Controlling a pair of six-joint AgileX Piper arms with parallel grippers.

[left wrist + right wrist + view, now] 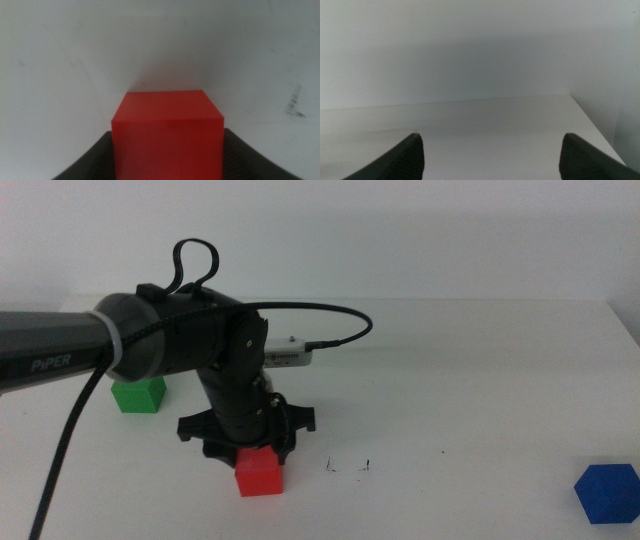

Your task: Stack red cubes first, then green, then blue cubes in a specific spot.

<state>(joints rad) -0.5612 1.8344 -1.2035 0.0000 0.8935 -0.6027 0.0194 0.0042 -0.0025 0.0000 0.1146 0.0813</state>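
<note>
The red cube [260, 473] is held just over the white table just left of the specific spot [348, 468], which is marked by two small black pen marks. My left gripper [256, 454] holds the cube from above. In the left wrist view the red cube [167, 135] fills the gap between the two dark jaws, which press on both of its sides. One pen mark [295, 106] shows beside it. The green cube [138, 394] sits behind the left arm. The blue cube [607, 492] lies at the front right. My right gripper [490, 155] is open with nothing between its jaws, out of the middle view.
The left arm and its black cable [320, 315] reach across the left half of the table. The table's far edge [470, 100] and right edge show in the right wrist view.
</note>
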